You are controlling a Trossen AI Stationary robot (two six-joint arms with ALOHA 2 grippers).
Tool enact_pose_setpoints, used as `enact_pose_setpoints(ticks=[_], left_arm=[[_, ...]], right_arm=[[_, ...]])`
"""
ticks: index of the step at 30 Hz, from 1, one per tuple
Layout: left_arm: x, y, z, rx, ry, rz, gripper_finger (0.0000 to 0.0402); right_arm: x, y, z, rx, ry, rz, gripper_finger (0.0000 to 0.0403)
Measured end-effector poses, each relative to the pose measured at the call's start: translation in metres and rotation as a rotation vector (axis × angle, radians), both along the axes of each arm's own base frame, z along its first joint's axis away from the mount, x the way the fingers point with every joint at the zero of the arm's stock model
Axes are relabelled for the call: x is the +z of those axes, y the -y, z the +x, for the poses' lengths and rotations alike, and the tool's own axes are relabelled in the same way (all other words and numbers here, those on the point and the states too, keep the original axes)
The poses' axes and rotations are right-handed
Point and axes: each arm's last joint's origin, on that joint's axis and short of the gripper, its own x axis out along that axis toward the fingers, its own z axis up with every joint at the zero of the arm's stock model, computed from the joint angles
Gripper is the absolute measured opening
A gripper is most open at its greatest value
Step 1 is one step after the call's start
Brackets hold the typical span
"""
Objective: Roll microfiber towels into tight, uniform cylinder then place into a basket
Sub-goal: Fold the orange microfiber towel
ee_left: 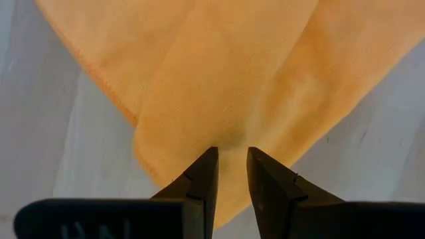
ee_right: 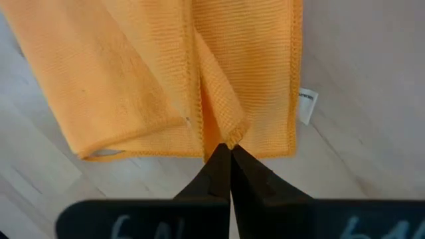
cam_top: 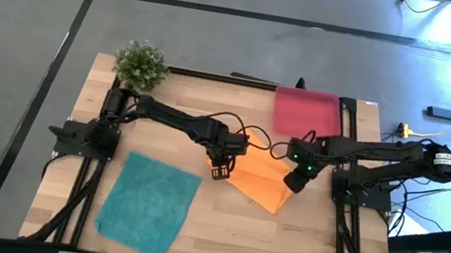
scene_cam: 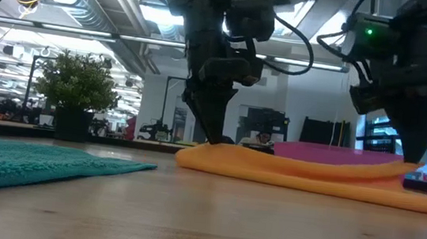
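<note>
The orange towel (cam_top: 258,183) lies folded in several layers at the table's middle right; it also shows in the low view (scene_cam: 311,177). My left gripper (cam_top: 219,171) stands on its left end, nearly shut on the cloth (ee_left: 231,154). My right gripper (cam_top: 292,184) is shut on the towel's right part (ee_right: 230,149). The teal towel (cam_top: 148,203) lies flat at the near left, untouched. The pinkish-red basket (cam_top: 307,112) stands at the far right, behind the orange towel. My left gripper, not yet shut, has a small pucker of the folded orange towel near its rounded fold end (ee_left: 230,141) between its two fingertips. The fingers come from above, pointing down. The towel lies on the table. My right gripper pinches a raised ridge of the towel at a hemmed edge (ee_right: 226,136) between its shut fingertips, from above. The ridge rises to the fingers; the rest of the towel lies on the table.
A small green plant (cam_top: 140,63) stands at the far left corner. Bare wood shows along the near edge, right of the teal towel. A white tag (ee_right: 305,106) sticks out of the orange towel's edge.
</note>
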Motion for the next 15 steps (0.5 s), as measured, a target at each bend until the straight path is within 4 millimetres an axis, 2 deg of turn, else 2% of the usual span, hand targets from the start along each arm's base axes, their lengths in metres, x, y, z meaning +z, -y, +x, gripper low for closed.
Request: enact_pose_setpoints(ticks=[4, 8, 12, 15], left_arm=[[0.0, -0.012, -0.001, 0.022, 0.0, 0.005, 0.0072], [0.005, -0.032, -0.004, 0.011, 0.007, -0.027, 0.0072], [0.017, -0.065, -0.013, 0.032, 0.064, -0.17, 0.0072], [0.019, -0.091, -0.021, 0.074, 0.083, -0.308, 0.0072]], right_arm=[[-0.001, 0.0, -0.001, 0.021, 0.0, -0.004, 0.0002], [-0.001, 0.0, -0.001, 0.022, 0.0, -0.004, 0.0002], [-0.001, 0.0, 0.0, 0.022, 0.003, -0.005, 0.0002], [-0.001, 0.0, 0.0, 0.023, 0.007, -0.01, 0.0002]])
